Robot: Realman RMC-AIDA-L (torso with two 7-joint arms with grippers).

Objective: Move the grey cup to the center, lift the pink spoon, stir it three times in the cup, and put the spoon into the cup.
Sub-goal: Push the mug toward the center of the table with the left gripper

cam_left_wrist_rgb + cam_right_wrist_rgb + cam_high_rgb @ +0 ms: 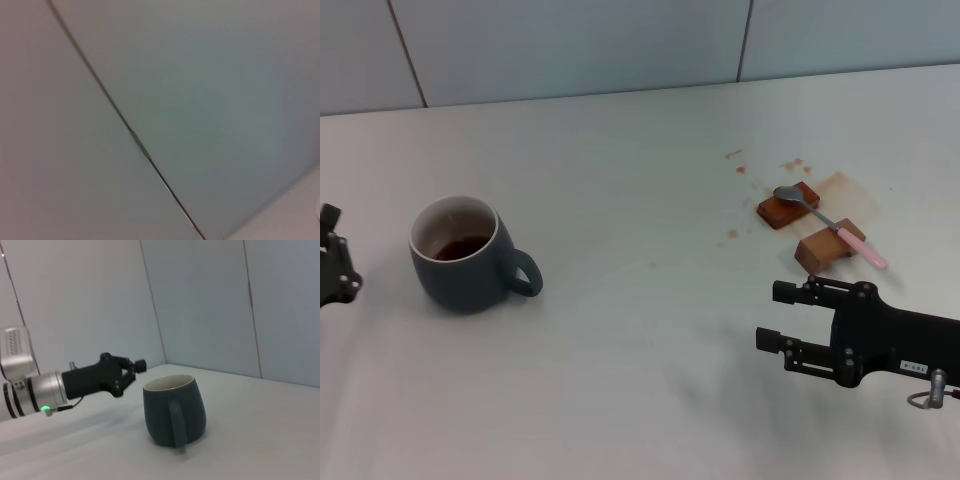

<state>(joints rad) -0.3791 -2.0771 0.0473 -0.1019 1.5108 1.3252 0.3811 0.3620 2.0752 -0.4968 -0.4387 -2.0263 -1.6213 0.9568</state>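
Overhead, the grey cup (460,255) sits at the frame's left with its handle pointing right, and the left gripper (334,268) shows at the left edge; it is shut. At the right, the pink spoon (828,224) lies across two wooden blocks (809,228). Below them, the right gripper (775,316) hovers with fingers spread. Seen from the right wrist, the left gripper (135,367) is just beside the cup's (174,410) rim.

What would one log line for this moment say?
mug: left side, not held | spoon: resting on two wooden blocks | left end effector: beside mug | right end effector: open, near spoon
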